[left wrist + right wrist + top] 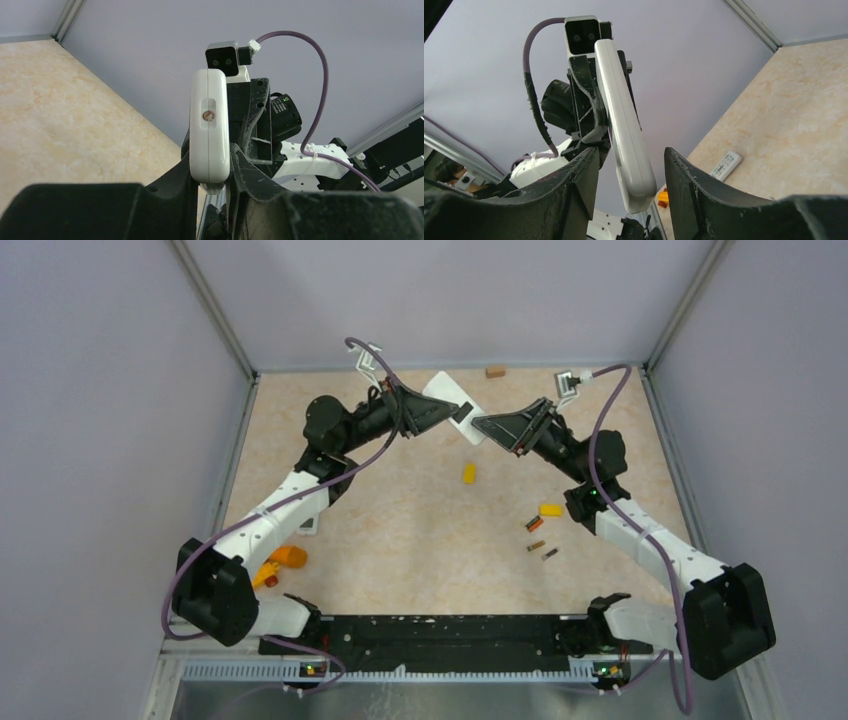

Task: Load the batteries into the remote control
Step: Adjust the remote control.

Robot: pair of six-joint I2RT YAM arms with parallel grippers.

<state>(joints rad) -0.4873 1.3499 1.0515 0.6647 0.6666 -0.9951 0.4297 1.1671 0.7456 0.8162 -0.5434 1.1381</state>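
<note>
The white remote control (447, 395) is held up off the table at the back, between the two arms. My left gripper (440, 412) is shut on it; in the left wrist view the remote control (210, 125) stands edge-on, pinched between the fingers of that gripper (211, 161). My right gripper (484, 427) is open around the remote's other end. In the right wrist view the remote control (624, 125) passes between the right gripper's (631, 160) fingers with a gap on each side. Four batteries (535, 524) (536, 545) (549, 554) lie on the table near the right arm.
Two yellow blocks (469, 473) (551, 509) lie mid-table. An orange cylinder (290, 556) sits by the left arm. A second white remote with buttons (726, 165) lies flat under the left arm (308, 525). A brown block (495, 371) is at the back wall.
</note>
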